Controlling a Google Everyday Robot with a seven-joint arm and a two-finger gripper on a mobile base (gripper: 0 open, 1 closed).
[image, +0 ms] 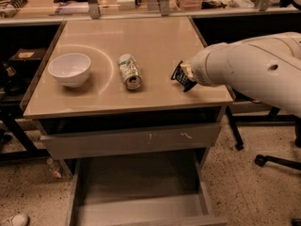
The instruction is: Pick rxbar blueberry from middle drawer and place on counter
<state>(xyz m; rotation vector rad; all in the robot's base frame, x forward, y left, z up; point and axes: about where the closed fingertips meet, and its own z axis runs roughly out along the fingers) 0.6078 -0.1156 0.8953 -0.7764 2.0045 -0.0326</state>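
The rxbar blueberry (178, 77), a small dark wrapped bar, hangs tilted over the right front part of the beige counter (155, 36). My gripper (185, 73) sits at the tip of the big white arm coming in from the right, mostly hidden behind it, and is shut on the bar. Below the counter, the middle drawer (136, 180) is pulled out, showing a bare grey floor.
A white bowl (69, 68) stands on the counter's left side. A green-white can (129, 71) lies at the centre, left of the bar. A closed grey drawer front (127, 140) with pale scratches sits under the counter. A chair base (277, 161) is at right.
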